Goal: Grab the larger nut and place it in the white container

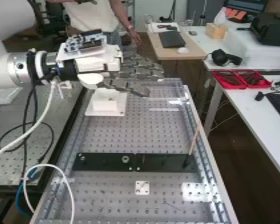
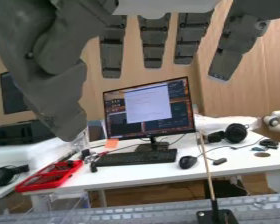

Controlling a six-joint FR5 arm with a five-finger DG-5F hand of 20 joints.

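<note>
Hand: released, fingers straight and spread, thumb apart from them. In the high view it is held level above the far part of the bench, fingers pointing away from the arm toward the right of the view.

Larger nut: on the black bar, well apart from the hand.

White container: stands upright on the bench, lower than the hand and nearer the arm than the fingertips. Cannot see into it. In the high view the thumb is just beside its upper right.

Black bar: flat on the bench, well apart from the hand, toward the near end. The larger nut sits on it, left of its middle; a small pale mark farther left looks like the smaller nut. Thin rod at the bar's right end, tilted, its foot in a black holder.

Wrist view: beyond the fingers, a white table with monitor, keyboard, mouse, headphones and red tray.
</note>
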